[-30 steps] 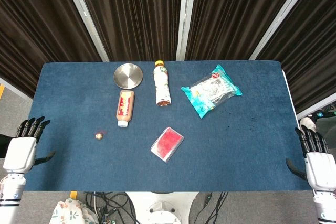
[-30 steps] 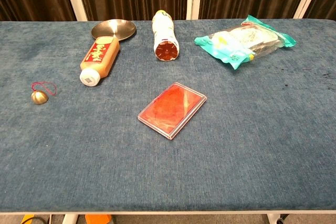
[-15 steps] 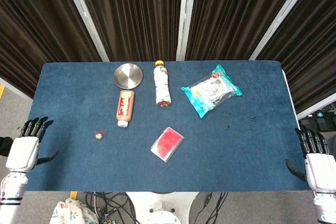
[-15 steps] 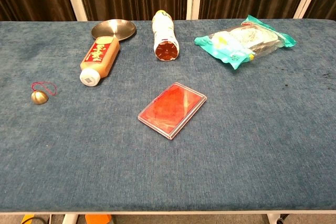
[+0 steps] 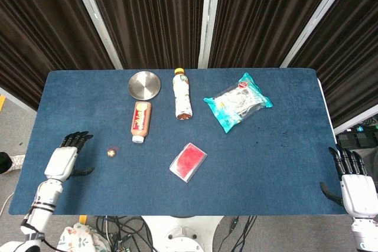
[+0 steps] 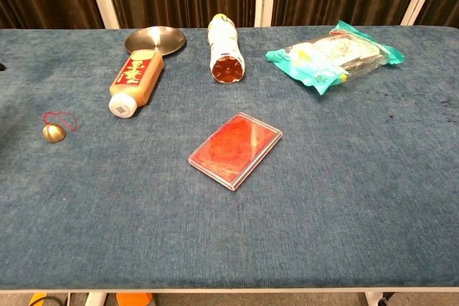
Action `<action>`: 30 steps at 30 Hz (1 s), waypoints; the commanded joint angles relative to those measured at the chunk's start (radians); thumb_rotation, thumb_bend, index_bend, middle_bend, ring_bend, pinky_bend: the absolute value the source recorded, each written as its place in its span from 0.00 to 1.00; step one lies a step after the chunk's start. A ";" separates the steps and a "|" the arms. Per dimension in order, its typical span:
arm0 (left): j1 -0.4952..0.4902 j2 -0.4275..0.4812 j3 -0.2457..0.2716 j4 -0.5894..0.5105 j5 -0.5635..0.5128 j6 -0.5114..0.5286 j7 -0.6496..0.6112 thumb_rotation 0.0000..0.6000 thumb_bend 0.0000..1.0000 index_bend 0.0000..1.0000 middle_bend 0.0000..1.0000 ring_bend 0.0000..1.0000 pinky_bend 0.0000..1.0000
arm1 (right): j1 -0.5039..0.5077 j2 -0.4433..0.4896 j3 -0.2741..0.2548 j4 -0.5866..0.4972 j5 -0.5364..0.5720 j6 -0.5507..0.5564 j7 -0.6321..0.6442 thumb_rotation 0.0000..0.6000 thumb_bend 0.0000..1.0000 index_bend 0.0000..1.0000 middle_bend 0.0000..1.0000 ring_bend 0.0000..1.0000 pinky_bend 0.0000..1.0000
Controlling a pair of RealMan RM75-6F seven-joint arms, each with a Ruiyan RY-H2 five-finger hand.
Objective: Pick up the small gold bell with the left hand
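Note:
The small gold bell (image 5: pixel 110 153) with a red string loop lies on the blue table, left of centre; the chest view has the bell (image 6: pixel 52 132) near its left edge. My left hand (image 5: pixel 64 159) hovers over the table's left part, a short way left of the bell, fingers spread, holding nothing. My right hand (image 5: pixel 351 182) hangs off the table's right front corner, fingers apart and empty. Only a dark fingertip of my left hand shows in the chest view, at its left edge.
A brown sauce bottle (image 5: pixel 140 121) lies just behind the bell. Further back are a metal dish (image 5: pixel 144 85) and a lying drink bottle (image 5: pixel 182 101). A red flat case (image 5: pixel 188 161) sits at centre, a teal snack bag (image 5: pixel 237 102) at back right.
My left hand has moved right, from beyond the table's left edge to over the table near the bell. The right hand has barely shifted. The objects stay put.

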 commanded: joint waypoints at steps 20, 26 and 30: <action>-0.108 -0.102 -0.032 0.094 -0.124 -0.164 -0.010 1.00 0.17 0.25 0.07 0.00 0.00 | -0.007 0.004 0.007 0.025 0.011 0.009 0.030 1.00 0.25 0.00 0.00 0.00 0.02; -0.130 -0.113 -0.037 0.109 -0.136 -0.179 0.009 1.00 0.23 0.30 0.07 0.00 0.00 | -0.006 -0.001 0.004 0.033 0.011 0.002 0.036 1.00 0.26 0.00 0.00 0.00 0.02; -0.136 -0.109 -0.039 0.110 -0.148 -0.180 0.018 1.00 0.24 0.33 0.08 0.00 0.00 | -0.006 0.000 0.004 0.035 0.011 0.001 0.039 1.00 0.26 0.00 0.00 0.00 0.02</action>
